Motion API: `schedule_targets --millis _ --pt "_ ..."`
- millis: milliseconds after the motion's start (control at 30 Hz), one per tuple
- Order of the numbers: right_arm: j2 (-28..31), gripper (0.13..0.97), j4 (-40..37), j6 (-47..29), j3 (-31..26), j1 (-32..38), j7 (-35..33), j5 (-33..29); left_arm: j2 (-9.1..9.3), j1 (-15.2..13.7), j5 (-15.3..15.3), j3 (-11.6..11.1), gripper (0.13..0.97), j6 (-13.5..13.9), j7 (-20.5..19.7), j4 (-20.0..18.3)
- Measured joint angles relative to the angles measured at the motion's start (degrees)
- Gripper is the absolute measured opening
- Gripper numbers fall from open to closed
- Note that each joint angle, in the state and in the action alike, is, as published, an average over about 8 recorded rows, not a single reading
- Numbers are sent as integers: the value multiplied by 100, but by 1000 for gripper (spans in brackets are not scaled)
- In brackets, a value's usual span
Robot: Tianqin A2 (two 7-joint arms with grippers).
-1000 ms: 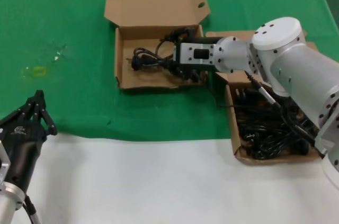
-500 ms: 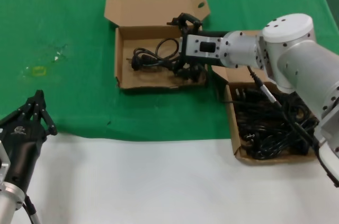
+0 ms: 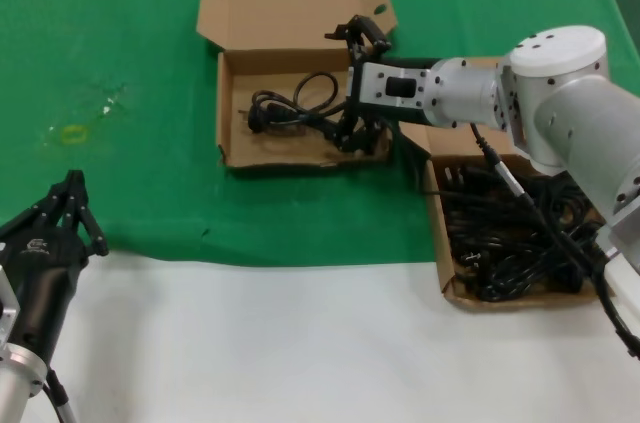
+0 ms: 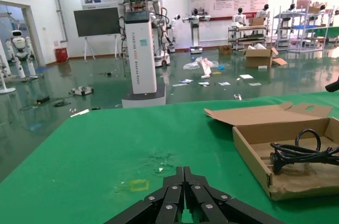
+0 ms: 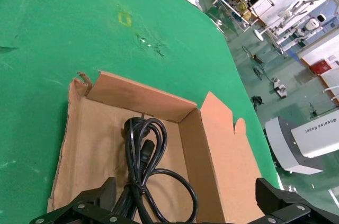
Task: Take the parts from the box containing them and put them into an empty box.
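A: Where is the right gripper (image 3: 358,78)?
B: Over the right end of the left box (image 3: 300,108), fingers (image 3: 362,31) spread wide and holding nothing.
A: And the cords?
B: One looped cord (image 3: 295,108) lies on that box's floor, below the fingers. A heap of cords (image 3: 515,233) fills the right box (image 3: 445,273) on the green counter (image 3: 130,43).
A: The left gripper (image 3: 60,218)?
B: Parked at the near left, fingers pressed together.
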Motion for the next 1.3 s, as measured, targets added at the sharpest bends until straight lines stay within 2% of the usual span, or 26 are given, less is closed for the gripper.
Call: schedule_targets --millis 233,367,633,767,1300 --pt "47 932 250 96 124 -213 156 -43 0 0 0 0 177 0 0 0" --pt "114 944 614 239 299 -520 392 -104 0 0 0 0 196 0 0 0" --pt "281 966 1519 596 735 -1281 977 -258 0 0 0 0 319 0 0 0" --pt "369 966 1996 783 966 -1684 1285 -339 0 0 0 0 319 0 0 0" --pt "726 966 3926 1538 1898 -3312 2525 -666 0 0 0 0 732 0 0 0"
